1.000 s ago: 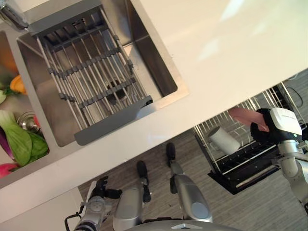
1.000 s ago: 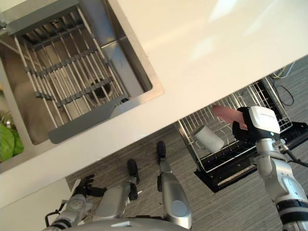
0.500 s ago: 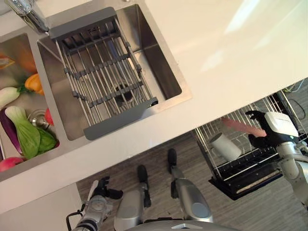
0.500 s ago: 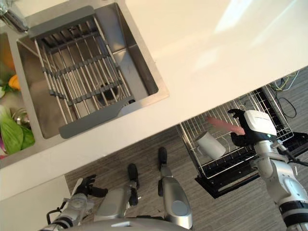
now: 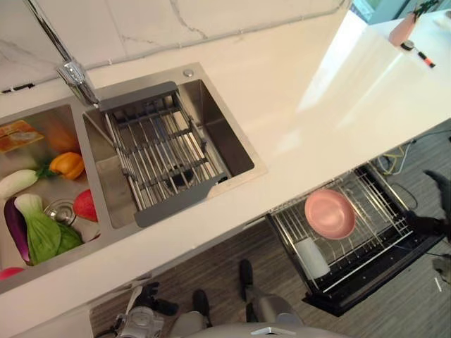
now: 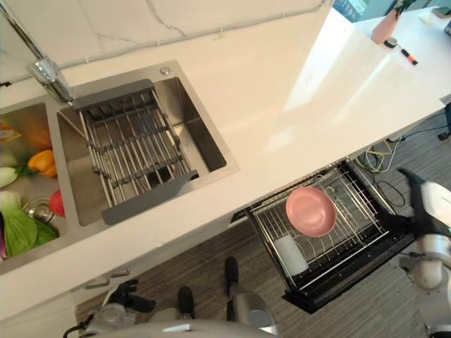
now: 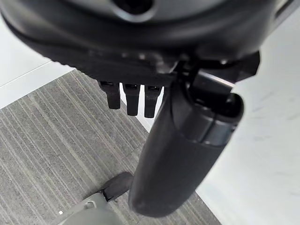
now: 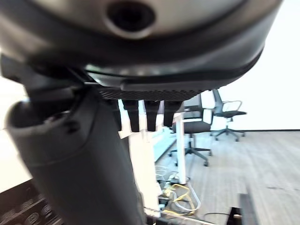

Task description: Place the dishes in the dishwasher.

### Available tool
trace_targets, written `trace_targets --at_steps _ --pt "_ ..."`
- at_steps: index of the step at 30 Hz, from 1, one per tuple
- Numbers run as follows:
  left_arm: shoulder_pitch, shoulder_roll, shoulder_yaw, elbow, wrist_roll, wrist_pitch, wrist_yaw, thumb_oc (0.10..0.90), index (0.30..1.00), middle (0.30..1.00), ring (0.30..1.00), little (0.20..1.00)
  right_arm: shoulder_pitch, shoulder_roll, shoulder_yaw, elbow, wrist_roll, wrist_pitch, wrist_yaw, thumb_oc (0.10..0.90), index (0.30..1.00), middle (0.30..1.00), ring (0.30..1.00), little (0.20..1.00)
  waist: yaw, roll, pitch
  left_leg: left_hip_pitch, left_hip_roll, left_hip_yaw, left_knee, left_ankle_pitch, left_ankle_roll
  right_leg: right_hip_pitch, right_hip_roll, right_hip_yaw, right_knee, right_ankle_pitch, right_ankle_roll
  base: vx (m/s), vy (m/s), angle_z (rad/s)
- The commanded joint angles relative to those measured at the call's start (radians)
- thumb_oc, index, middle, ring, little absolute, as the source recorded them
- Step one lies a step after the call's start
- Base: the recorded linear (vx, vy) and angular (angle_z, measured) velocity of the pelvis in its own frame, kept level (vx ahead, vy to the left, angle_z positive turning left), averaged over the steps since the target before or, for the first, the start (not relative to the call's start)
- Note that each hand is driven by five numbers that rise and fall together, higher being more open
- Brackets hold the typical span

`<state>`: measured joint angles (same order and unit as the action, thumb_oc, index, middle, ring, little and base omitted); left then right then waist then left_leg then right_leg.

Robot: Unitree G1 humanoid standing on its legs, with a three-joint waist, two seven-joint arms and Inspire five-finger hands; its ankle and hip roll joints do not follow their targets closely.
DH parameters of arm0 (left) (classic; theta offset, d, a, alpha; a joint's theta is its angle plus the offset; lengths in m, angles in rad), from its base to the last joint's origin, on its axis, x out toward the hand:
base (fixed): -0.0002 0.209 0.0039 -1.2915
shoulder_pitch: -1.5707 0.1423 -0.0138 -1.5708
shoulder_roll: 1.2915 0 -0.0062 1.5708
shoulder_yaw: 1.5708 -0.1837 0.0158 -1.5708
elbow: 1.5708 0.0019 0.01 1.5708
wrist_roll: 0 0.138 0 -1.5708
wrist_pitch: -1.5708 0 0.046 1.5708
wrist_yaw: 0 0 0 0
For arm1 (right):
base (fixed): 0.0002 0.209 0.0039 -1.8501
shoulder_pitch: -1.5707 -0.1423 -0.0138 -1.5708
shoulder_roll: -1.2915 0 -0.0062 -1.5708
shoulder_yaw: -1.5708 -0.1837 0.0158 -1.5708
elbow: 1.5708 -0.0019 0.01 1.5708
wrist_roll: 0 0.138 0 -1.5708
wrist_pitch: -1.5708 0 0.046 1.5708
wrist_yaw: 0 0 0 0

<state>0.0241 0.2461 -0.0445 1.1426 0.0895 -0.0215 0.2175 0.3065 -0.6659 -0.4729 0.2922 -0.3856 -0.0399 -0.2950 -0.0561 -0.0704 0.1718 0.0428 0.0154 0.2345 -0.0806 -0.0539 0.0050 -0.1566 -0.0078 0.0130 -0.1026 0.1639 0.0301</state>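
The pink plate [image 5: 330, 213] lies in the pulled-out rack [image 5: 384, 211] of the dishwasher, below the counter [image 5: 338, 91], with a white cup [image 5: 311, 258] on its side just beside it toward the rack's front. The right hand [image 6: 421, 199] is off to the rack's right, apart from both dishes; in its own wrist view its fingers [image 8: 140, 115] run straight and relaxed and nothing is between them and the thumb. The left hand [image 6: 120, 299] hangs low by the floor, fingers [image 7: 126, 96] straight, holding nothing. With 2 dishes racked and the sink's grid [image 5: 158, 151] bare, the job looks close to done, so the risks now lie in the rack itself. The plate appears to lie fairly flat across the wires rather than upright between tines, so I judge a push on the rack could slide it against the cup. The cup, lying on its side, could roll and knock the plate. If the right hand sweeps back across the rack's corner, it could catch the wire edge and jolt both. The other basin holds vegetables [image 5: 39, 222], not dishes, and reaching there would be a mistake.
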Motion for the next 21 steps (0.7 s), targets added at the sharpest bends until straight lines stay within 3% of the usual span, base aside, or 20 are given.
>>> trace_targets --at_steps 1,3,4,5,6,7,12,15,17,21 --pt "-0.013 0.022 0.002 0.071 0.017 0.014 0.026 0.8 0.9 0.9 0.9 0.9 -0.039 -0.032 -0.091 0.021 0.117 0.068 -0.136 0.8 0.9 0.9 0.9 0.9 -0.005 0.006 -0.015 -0.06 0.034 -0.061 0.02 0.041 -0.042 0.059 -0.063 -0.005 0.043 -0.107 0.118 0.02 0.009 -0.12" --pt "-0.013 0.017 0.001 0.069 0.001 0.016 0.035 0.8 0.9 0.9 0.9 0.9 -0.037 0.05 -0.099 0.106 0.217 0.054 -0.188 0.8 0.9 0.9 0.9 0.9 -0.013 0.011 -0.01 -0.068 0.032 -0.064 0.022 0.042 -0.039 0.049 -0.063 -0.001 0.047 -0.108 0.117 -0.02 0.013 -0.11" --pt "-0.013 0.019 0.0 0.069 0.0 0.016 0.035 0.8 0.9 0.9 0.9 0.9 -0.038 0.05 -0.097 0.111 0.22 0.049 -0.191 0.8 0.9 0.9 0.9 0.9 -0.012 0.009 -0.011 -0.071 0.032 -0.064 0.023 0.041 -0.039 0.047 -0.063 -0.001 0.049 -0.108 0.116 -0.08 0.009 -0.04" --pt "-0.018 0.021 -0.009 0.064 -0.012 0.018 0.034 0.8 0.9 0.9 0.9 0.9 -0.044 0.099 -0.065 0.194 0.272 0.05 -0.196 0.598 0.596 0.596 0.596 0.596 -0.017 0.013 0.003 -0.093 0.031 -0.072 0.032 0.045 -0.036 0.025 -0.062 0.002 0.058 -0.109 0.111 -0.09 0.001 -0.02" --pt "-0.019 0.021 -0.013 0.058 -0.018 0.018 0.034 0.8 0.9 0.9 0.9 0.9 -0.045 0.115 -0.055 0.217 0.281 0.056 -0.199 0.54 0.509 0.509 0.509 0.509 -0.018 0.017 0.01 -0.104 0.031 -0.074 0.035 0.047 -0.035 0.018 -0.062 0.003 0.062 -0.109 0.109 -0.09 0.0 -0.01" --pt "-0.019 0.023 -0.012 0.058 -0.018 0.019 0.034 0.8 0.9 0.9 0.9 0.9 -0.047 0.115 -0.052 0.221 0.282 0.054 -0.2 0.4 0.3 0.3 0.3 0.3 -0.019 0.016 0.008 -0.109 0.031 -0.075 0.038 0.046 -0.035 0.014 -0.063 0.002 0.064 -0.11 0.109 -0.06 0.0 0.02" --pt "-0.035 0.018 -0.041 0.036 -0.054 0.01 0.046 0.8 0.9 0.9 0.9 0.9 -0.122 0.181 0.053 0.281 0.334 0.04 -0.197 0.4 0.3 0.3 0.3 0.3 -0.009 0.041 0.089 -0.194 0.017 -0.101 0.077 0.055 -0.031 -0.064 -0.071 -0.005 0.105 -0.102 0.097 -0.16 0.017 0.05" --pt "-0.048 0.019 -0.053 0.035 -0.059 0.009 0.054 0.8 0.9 0.9 0.9 0.9 -0.171 0.181 0.105 0.278 0.332 0.035 -0.191 0.4 0.3 0.3 0.3 0.3 -0.002 0.05 0.111 -0.224 0.012 -0.105 0.095 0.057 -0.03 -0.093 -0.076 -0.006 0.123 -0.098 0.095 -0.1 0.009 0.05" --pt "-0.054 0.016 -0.072 0.02 -0.061 0.002 0.065 0.8 0.9 0.9 0.9 0.9 -0.226 0.175 0.154 0.204 0.297 0.032 -0.194 0.4 0.3 0.3 0.3 0.3 0.016 0.068 0.134 -0.25 0.005 -0.113 0.111 0.06 -0.03 -0.115 -0.087 -0.016 0.144 -0.097 0.094 -0.09 0.003 0.08" --pt "-0.059 0.016 -0.092 0.015 -0.071 -0.016 0.083 0.8 0.9 0.9 0.9 0.9 -0.354 0.142 0.237 0.226 0.286 0.012 -0.215 0.4 0.3 0.3 0.3 0.3 0.04 0.098 0.153 -0.265 -0.006 -0.123 0.12 0.063 -0.031 -0.126 -0.101 -0.023 0.158 -0.099 0.093 -0.04 0.006 0.17"
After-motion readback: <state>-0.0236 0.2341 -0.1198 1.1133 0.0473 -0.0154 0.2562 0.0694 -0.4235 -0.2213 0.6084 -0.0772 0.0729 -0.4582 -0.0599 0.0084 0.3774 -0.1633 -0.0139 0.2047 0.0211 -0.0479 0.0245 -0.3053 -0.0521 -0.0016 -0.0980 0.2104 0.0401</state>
